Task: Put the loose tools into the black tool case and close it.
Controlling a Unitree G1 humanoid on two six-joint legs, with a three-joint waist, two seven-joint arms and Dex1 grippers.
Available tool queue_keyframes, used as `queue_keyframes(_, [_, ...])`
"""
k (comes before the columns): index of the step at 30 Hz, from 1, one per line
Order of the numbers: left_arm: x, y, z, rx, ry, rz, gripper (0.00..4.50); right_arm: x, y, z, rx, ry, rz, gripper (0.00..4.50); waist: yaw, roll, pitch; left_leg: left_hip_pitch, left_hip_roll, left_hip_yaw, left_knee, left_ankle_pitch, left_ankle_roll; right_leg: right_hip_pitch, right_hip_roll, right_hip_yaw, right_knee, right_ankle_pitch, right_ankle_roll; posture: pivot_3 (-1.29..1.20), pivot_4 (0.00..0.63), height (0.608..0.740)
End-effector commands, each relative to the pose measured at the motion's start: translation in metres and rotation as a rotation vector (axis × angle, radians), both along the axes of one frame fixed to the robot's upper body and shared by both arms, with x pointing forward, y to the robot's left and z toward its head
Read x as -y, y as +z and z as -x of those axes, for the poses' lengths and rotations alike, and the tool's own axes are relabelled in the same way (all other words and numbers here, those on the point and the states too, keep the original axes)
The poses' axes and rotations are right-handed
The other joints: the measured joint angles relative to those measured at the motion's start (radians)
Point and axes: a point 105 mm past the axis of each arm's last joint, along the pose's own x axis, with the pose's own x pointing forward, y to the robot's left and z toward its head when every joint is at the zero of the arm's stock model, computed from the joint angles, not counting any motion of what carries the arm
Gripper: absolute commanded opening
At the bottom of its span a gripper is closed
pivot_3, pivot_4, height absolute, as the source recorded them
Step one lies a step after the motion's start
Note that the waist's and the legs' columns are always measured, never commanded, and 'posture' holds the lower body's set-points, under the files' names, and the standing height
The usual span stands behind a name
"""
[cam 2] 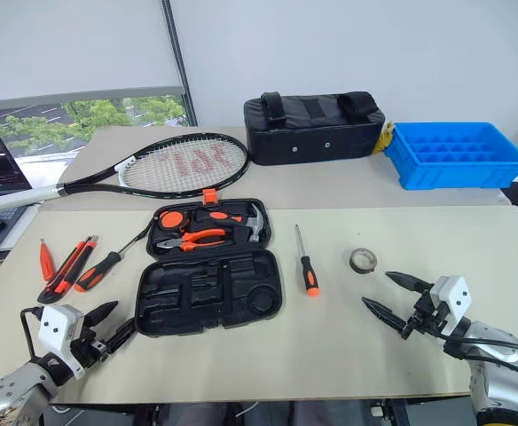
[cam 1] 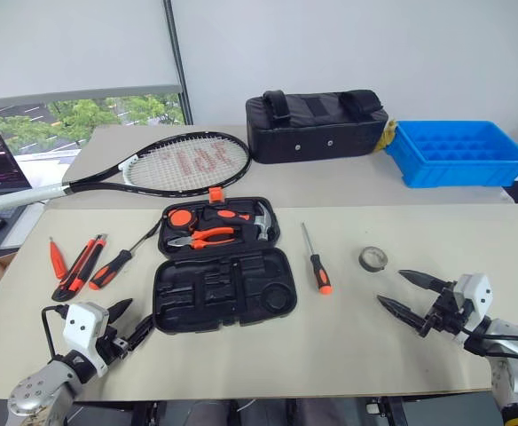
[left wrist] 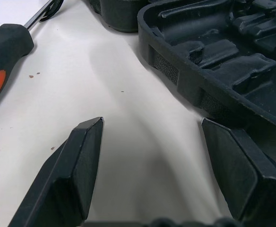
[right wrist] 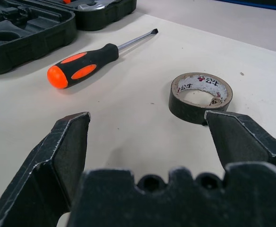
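Tape roll (cam 1: 373,258) sits lower right of frame on the worktop (cam 1: 330,337), just ahead of the right gripper (cam 1: 405,291), fingers spread, empty. Light, stiff ring: pinch across the rim. Left gripper (cam 1: 131,321) also released, beside the open black tool case (cam 1: 223,282)

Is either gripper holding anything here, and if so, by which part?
Nothing is held. The left gripper and right gripper both hover open over the table, jaws empty.
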Motion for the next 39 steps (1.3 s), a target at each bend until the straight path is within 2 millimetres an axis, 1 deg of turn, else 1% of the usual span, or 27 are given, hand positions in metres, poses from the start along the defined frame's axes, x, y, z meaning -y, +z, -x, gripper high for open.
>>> queue_keyframes(1, [0.006,0.001,-0.002,0.01,-0.012,0.001,3.56,0.004,0.01,0.0,0.024,0.001,0.013,4.48,0.0,0.0,0.0,0.0,0.0,0.0,0.0,0.0,0.0,0.0,0.0,0.0,0.0,0.0,0.0,0.0,0.15,0.712])
queue_keyframes(4, [0.009,0.003,-0.007,0.016,-0.026,0.014,3.56,0.005,0.009,0.004,0.025,-0.009,0.011,4.48,0.004,0.0,0.0,0.0,0.0,0.0,0.0,0.0,0.0,0.0,0.0,0.0,0.0,0.0,0.0,0.0,0.15,0.712])
queue_keyframes(12, [0.002,0.01,-0.016,0.035,-0.047,-0.005,3.56,0.003,0.009,0.007,0.041,-0.023,-0.002,4.48,0.01,0.0,0.0,0.0,0.0,0.0,0.0,0.0,0.0,0.0,0.0,-0.001,0.0,0.0,0.0,0.0,0.15,0.712])
queue_keyframes(15, [-0.004,0.025,-0.024,0.086,-0.057,-0.023,3.56,0.001,0.015,0.007,0.066,-0.002,0.0,4.48,0.01,-0.001,0.0,0.0,0.0,0.0,0.0,0.0,0.0,0.0,0.0,-0.001,0.0,0.0,0.0,0.0,0.15,0.712])
queue_keyframes(16, [-0.007,0.038,-0.029,0.122,-0.061,-0.011,3.56,-0.002,0.021,0.007,0.082,0.02,-0.004,4.48,0.01,-0.001,0.001,-0.001,0.0,0.0,0.0,0.0,0.0,0.0,0.0,-0.001,0.0,0.0,0.0,0.0,0.15,0.712])
queue_keyframes(17, [-0.009,0.047,-0.031,0.145,-0.064,-0.001,3.56,-0.004,0.025,0.006,0.092,0.036,-0.008,4.48,0.011,-0.002,0.001,-0.001,0.0,0.0,0.0,0.0,0.0,0.0,0.0,-0.001,0.0,0.0,0.0,0.0,0.15,0.712])
queue_keyframes(19, [-0.025,0.073,-0.041,0.215,-0.031,0.006,3.56,-0.016,0.039,0.004,0.117,0.099,-0.03,4.48,0.01,-0.003,0.002,-0.001,0.0,-0.001,0.0,0.0,0.0,0.0,0.0,-0.002,0.0,0.0,0.0,0.0,0.15,0.712])
queue_keyframes(20, [-0.036,0.085,-0.047,0.243,0.007,0.01,3.56,-0.026,0.045,0.002,0.124,0.151,-0.037,4.48,0.01,-0.004,0.002,-0.001,0.0,-0.001,0.0,0.0,0.0,0.0,0.0,-0.002,0.0,0.0,0.0,0.0,0.15,0.712])
queue_keyframes(21, [-0.044,0.093,-0.051,0.261,0.034,0.014,3.56,-0.033,0.049,0.002,0.126,0.187,-0.041,4.48,0.009,-0.004,0.002,-0.001,0.0,-0.002,0.0,0.001,-0.001,0.0,0.0,-0.002,0.001,0.0,0.0,0.0,0.15,0.712])
queue_keyframes(22, [-0.053,0.101,-0.056,0.267,0.069,0.017,3.56,-0.044,0.054,0.001,0.127,0.24,-0.045,4.48,0.006,-0.003,0.002,-0.001,0.0,-0.002,0.0,0.001,-0.001,0.0,0.0,-0.002,0.001,0.0,0.0,0.0,0.15,0.712])
queue_keyframes(23, [-0.06,0.103,-0.06,0.255,0.094,0.009,3.56,-0.056,0.059,0.001,0.123,0.299,-0.044,4.48,0.003,-0.003,0.002,-0.001,0.0,-0.002,0.0,0.001,-0.001,0.0,0.0,-0.002,0.001,0.0,0.0,0.0,0.15,0.712])
queue_keyframes(24, [-0.063,0.103,-0.063,0.231,0.108,-0.005,3.56,-0.066,0.063,0.002,0.113,0.352,-0.05,4.48,-0.002,-0.003,0.003,0.0,0.0,-0.002,0.0,0.001,-0.001,0.0,0.0,-0.002,0.0,0.0,0.0,0.0,0.15,0.712])
queue_keyframes(26, [-0.066,0.096,-0.068,0.155,0.128,-0.022,3.56,-0.083,0.072,0.007,0.069,0.465,-0.057,4.48,-0.006,-0.003,0.003,-0.001,0.0,-0.002,0.0,0.001,-0.001,0.0,0.0,-0.003,0.0,0.0,0.0,0.0,0.15,0.712])
queue_keyframes(28, [-0.06,0.085,-0.07,0.069,0.102,-0.046,3.56,-0.094,0.08,0.009,0.059,0.529,-0.049,4.48,-0.006,-0.003,0.003,-0.001,0.0,-0.002,0.0,0.0,-0.001,0.0,0.0,-0.004,0.0,0.0,0.0,0.0,0.15,0.712])
queue_keyframes(30, [-0.051,0.078,-0.069,0.021,0.057,-0.08,3.56,-0.1,0.087,0.008,0.069,0.55,-0.052,4.48,-0.004,-0.006,0.005,-0.001,0.0,-0.002,0.0,0.0,-0.001,-0.001,0.0,-0.007,0.0,0.0,0.0,0.0,0.15,0.712])
queue_keyframes(31, [-0.05,0.074,-0.071,-0.002,0.055,-0.101,3.56,-0.104,0.09,0.008,0.083,0.562,-0.048,4.48,-0.002,-0.006,0.005,-0.001,0.0,-0.002,0.0,0.0,-0.001,-0.001,0.0,-0.008,0.0,0.0,0.0,0.0,0.15,0.712])
queue_keyframes(33, [-0.054,0.069,-0.077,-0.033,0.09,-0.121,3.56,-0.109,0.091,0.009,0.093,0.585,-0.029,4.48,0.003,-0.007,0.005,-0.002,0.0,-0.003,0.0,0.0,-0.002,-0.001,-0.002,-0.008,0.0,0.0,0.0,0.0,0.15,0.712])
queue_keyframes(35, [-0.059,0.068,-0.084,-0.05,0.125,-0.105,3.56,-0.113,0.092,0.012,0.094,0.601,-0.026,4.48,0.01,-0.007,0.005,-0.002,0.0,-0.004,0.0,0.0,-0.003,0.0,-0.002,-0.008,0.0,0.001,-0.001,0.0,0.15,0.712])
queue_keyframes(37, [-0.06,0.065,-0.088,-0.08,0.122,-0.108,3.56,-0.116,0.093,0.013,0.094,0.608,-0.038,4.48,0.012,-0.007,0.005,-0.002,0.0,-0.005,0.0,-0.003,-0.01,0.0,-0.003,-0.009,0.001,0.001,-0.002,0.0,0.15,0.712])
queue_keyframes(39, [-0.061,0.06,-0.091,-0.125,0.113,-0.109,3.56,-0.116,0.092,0.014,0.093,0.606,-0.041,4.48,0.011,-0.007,0.005,-0.002,0.0,-0.005,0.0,-0.003,-0.011,0.0,-0.003,-0.009,0.001,0.001,-0.002,0.0,0.15,0.712])
